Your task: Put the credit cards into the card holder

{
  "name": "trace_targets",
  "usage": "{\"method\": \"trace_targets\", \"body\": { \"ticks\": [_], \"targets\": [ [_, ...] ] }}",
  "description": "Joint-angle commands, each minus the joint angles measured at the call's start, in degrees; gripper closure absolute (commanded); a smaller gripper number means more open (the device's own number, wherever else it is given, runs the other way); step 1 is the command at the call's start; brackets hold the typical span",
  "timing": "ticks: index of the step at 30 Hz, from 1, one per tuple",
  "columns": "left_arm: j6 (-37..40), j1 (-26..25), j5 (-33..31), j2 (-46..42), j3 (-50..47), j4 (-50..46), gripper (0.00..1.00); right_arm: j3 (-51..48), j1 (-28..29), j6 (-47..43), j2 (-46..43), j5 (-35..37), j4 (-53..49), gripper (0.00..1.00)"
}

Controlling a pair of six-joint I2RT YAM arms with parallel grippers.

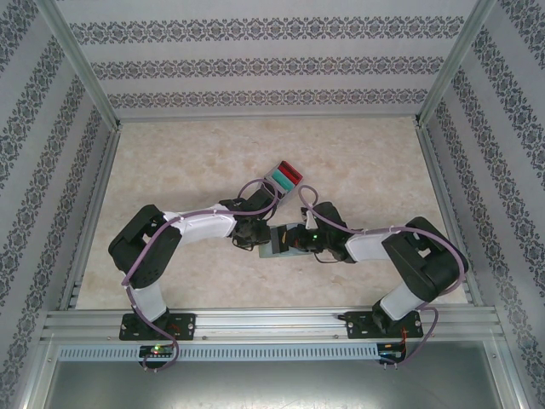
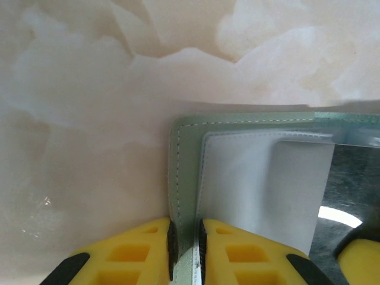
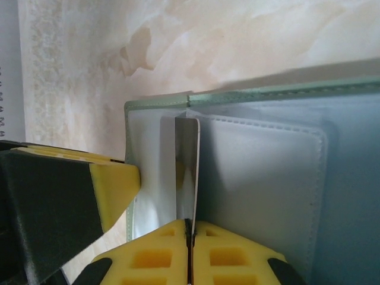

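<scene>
Clamping one outer edge of the card holder [image 2: 185, 148], the left tool [image 2: 185, 243] has its two yellow fingers [image 2: 139, 252] pressed against the grey-green cover from either side, with the stitched border caught between the pads. The card holder lies open and flat on the marbled tabletop [image 2: 89, 119], its pale inner pockets facing up.

Right tool [image 3: 189, 228]: the fingers are closed together on a thin grey card [image 3: 187, 166]. The card stands on edge above the holder, beside the stitched border of the inner pocket [image 3: 261, 178]. Whether its lower edge has entered a pocket cannot be told. In the right wrist view, a yellow finger of the left tool sits against the holder's left edge.

From the top external view:
- Both tools meet over the card holder near the middle of the tabletop, the left tool on its left side and the right tool on its right side
- A tray [image 1: 272, 168] stands just beyond the tools, toward the far side, apart from both
- Red cards [image 1: 291, 173] and teal cards [image 1: 279, 181] stand upright in that tray, side by side
</scene>
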Motion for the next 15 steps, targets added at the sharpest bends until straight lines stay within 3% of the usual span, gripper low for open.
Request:
{"method": "trace_targets", "body": {
  "ticks": [1, 12, 15],
  "targets": [
    [0.2, -0.1, 0.8, 1.1, 0.3, -0.5, 0.80, 2.5, 2.2, -0.8, 3.9, -2.4, -4.5, 0.90],
    [-0.2, -0.1, -0.4, 0.2, -0.6, -0.9, 0.80, 4.3, 1.5, -5.0, -4.1, 6.3, -18.0, 0.68],
    [-0.1, -0.1, -0.2, 0.4, -0.4, -0.8, 0.80, 4.8, 1.3, -6.2, -5.3, 6.8, -19.7, 0.69]
  ]
}}
